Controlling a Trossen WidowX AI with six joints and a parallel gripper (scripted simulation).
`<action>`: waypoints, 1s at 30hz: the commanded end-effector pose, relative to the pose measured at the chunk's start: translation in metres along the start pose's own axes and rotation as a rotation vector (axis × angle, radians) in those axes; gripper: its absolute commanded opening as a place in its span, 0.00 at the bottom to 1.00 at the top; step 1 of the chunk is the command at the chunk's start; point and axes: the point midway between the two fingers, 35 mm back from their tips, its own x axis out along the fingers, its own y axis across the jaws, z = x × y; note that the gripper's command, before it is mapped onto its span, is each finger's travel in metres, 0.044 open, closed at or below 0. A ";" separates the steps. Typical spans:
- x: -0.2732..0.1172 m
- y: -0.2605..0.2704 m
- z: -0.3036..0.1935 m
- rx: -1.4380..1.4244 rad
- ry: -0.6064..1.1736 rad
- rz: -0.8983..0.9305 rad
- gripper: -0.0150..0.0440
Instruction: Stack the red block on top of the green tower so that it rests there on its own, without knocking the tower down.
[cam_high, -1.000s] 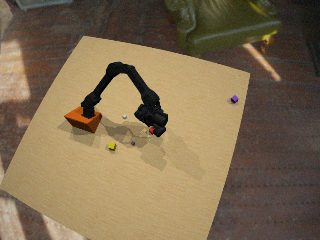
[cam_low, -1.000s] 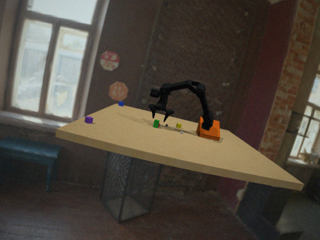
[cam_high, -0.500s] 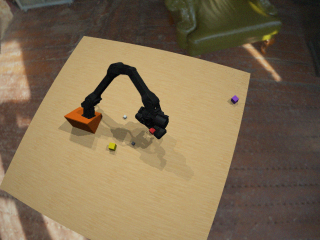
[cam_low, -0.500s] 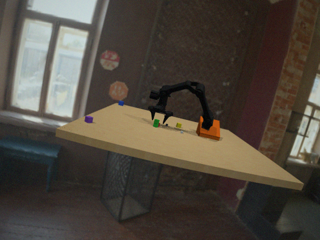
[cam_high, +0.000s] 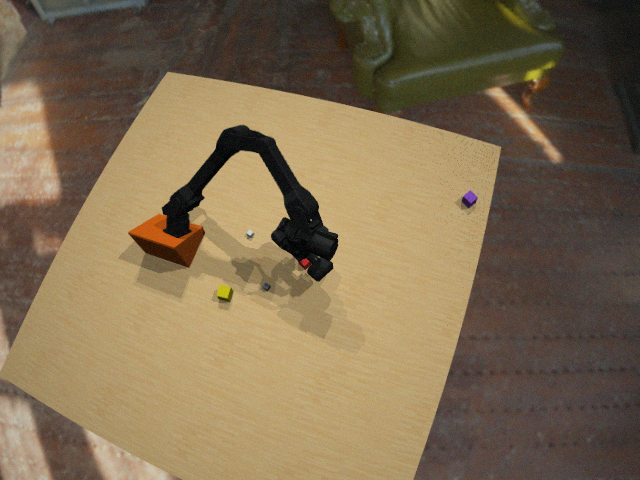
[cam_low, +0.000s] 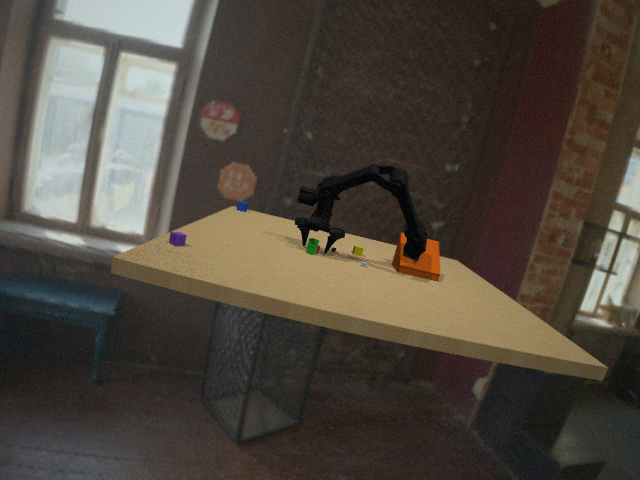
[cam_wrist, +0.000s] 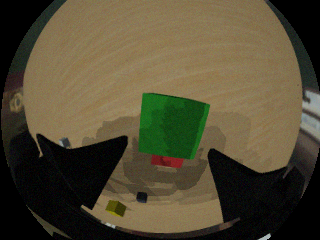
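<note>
Claw (cam_wrist: 167, 160) spread wide and empty above green tower (cam_wrist: 172, 126), red block (cam_wrist: 167, 160) just beside it on table (cam_wrist: 160, 40)

Seven blocks (cam_low: 177, 238), one tower (cam_low: 312, 245)

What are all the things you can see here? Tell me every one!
Table: one, light wood, on a wire mesh stand.
Green tower: one, green, upright near the table's middle, under the gripper.
Red block: one, red, on the table right beside the tower.
Yellow cube: one, yellow, near the arm's base.
Purple cube: one, purple, near a table edge.
Blue cube: one, blue, at a far corner.
Tiny white cube: one, whitish, between base and gripper.
Tiny dark cube: one, dark, near the yellow cube.
Armchair: one, olive green, on the floor.
Bench: one, blue, under the window.
Round signs: two, reddish, on the wall.
Arm base: one, orange.
Gripper: one, black, open, holding nothing, above the tower.
</note>
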 end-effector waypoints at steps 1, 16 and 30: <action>0.003 0.001 0.000 0.003 -0.004 0.005 1.00; 0.002 0.001 0.000 0.003 -0.004 0.005 0.82; 0.002 0.001 0.000 0.003 -0.004 0.005 0.37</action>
